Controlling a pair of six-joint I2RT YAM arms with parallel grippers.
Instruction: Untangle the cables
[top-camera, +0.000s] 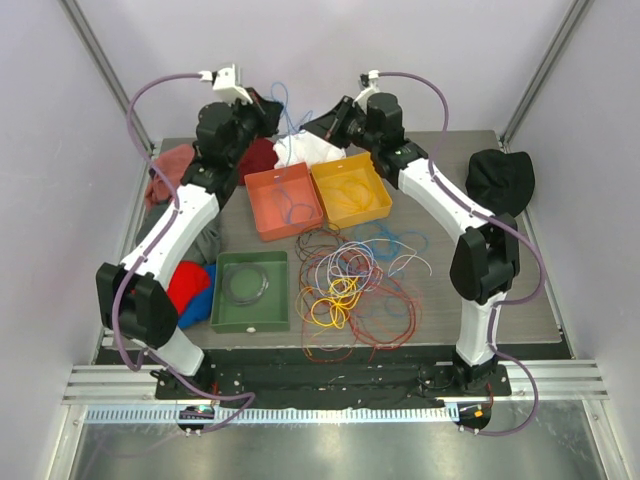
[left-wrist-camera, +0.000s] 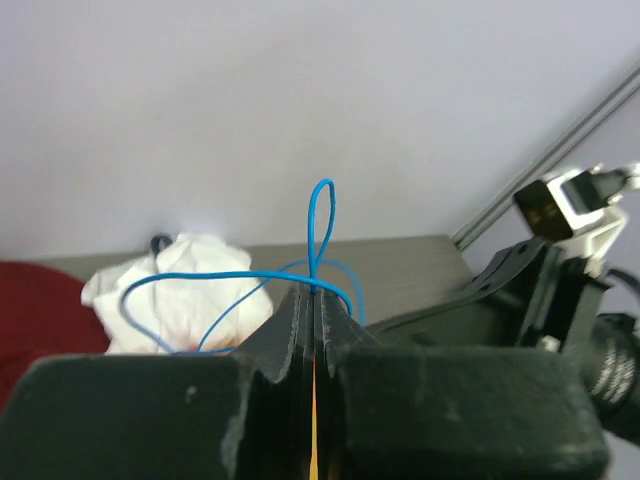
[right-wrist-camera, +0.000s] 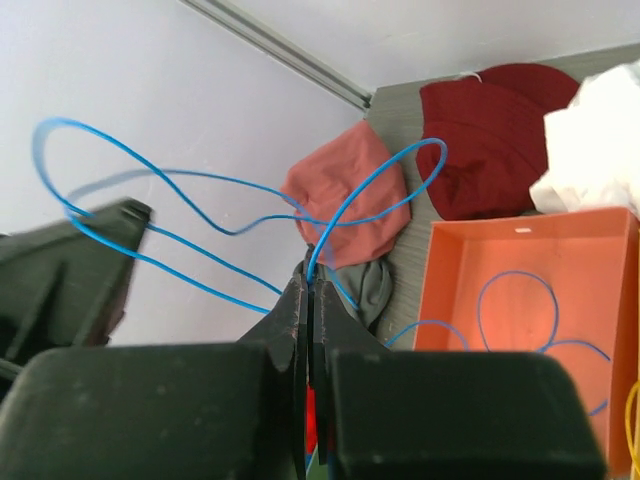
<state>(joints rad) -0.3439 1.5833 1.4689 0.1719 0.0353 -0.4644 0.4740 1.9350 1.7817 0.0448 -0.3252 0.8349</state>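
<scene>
Mid-separation at the far end of the desk (top-camera: 500, 290): holds a single blue cable (left-wrist-camera: 321, 183) up between both raised arms, above the orange bin (top-camera: 254, 205). Grips it with the left jaws closed tight, a small loop standing just above the tips in the left wrist view. Grips it likewise with the right jaws closed, wide loops trailing off to one side and more blue lying in the orange bin below, though impossible to tell whether that is the same strand. Leaves the rest of the cables (top-camera: 345, 285) as a knotted heap of red, yellow, white, orange and blue in the middle of the desk, between the arm bases and the bins. Shows a yellow strand in the yellow bin (top-camera: 384, 190) and a coil in the green bin (top-camera: 250, 318), suggesting colour sorting well begun but far from done. Calls next, by the look of it, for lowering the blue cable into the orange bin, letting go on both sides without snagging a loop, then reaching back to the heap for another strand.
</scene>
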